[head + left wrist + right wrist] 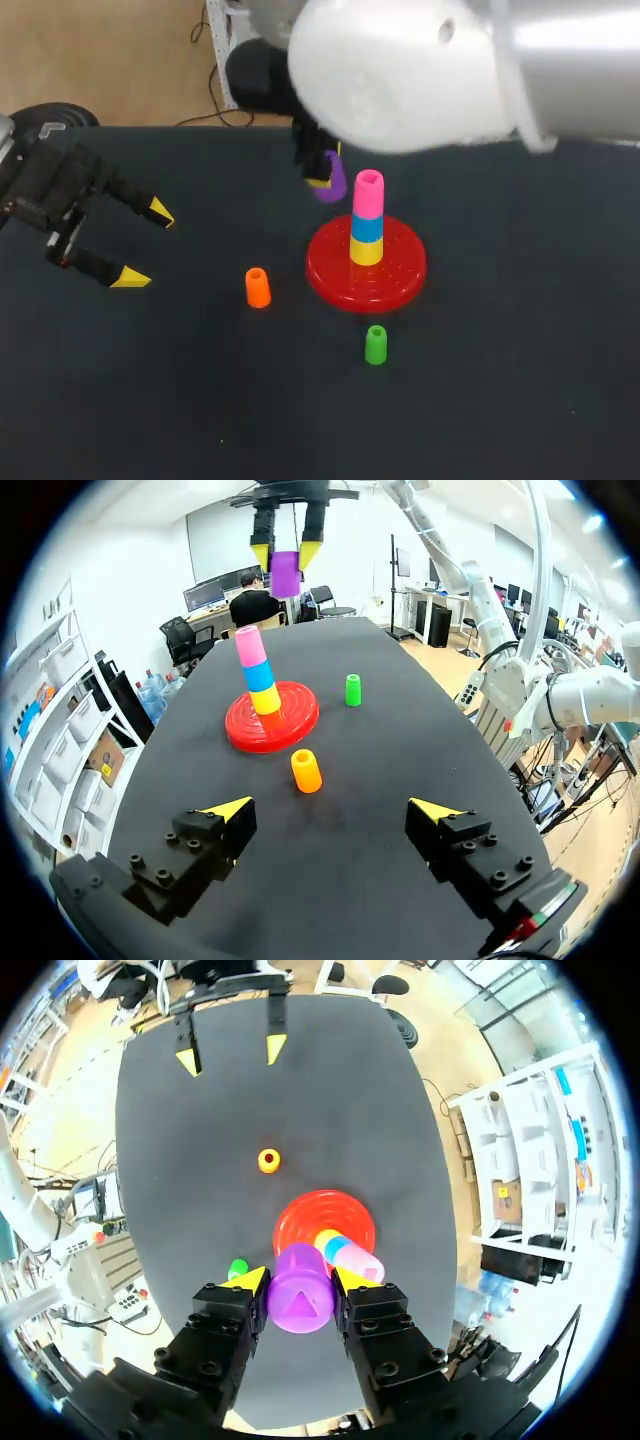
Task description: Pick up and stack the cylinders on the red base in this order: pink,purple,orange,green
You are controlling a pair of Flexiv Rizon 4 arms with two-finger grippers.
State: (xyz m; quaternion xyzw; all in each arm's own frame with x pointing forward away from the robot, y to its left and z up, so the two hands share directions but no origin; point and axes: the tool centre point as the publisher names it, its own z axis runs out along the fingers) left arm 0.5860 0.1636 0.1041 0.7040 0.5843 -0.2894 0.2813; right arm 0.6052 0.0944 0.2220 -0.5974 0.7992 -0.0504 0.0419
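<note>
Legible text, numbers, labels or signs: none readable in any of the three views
</note>
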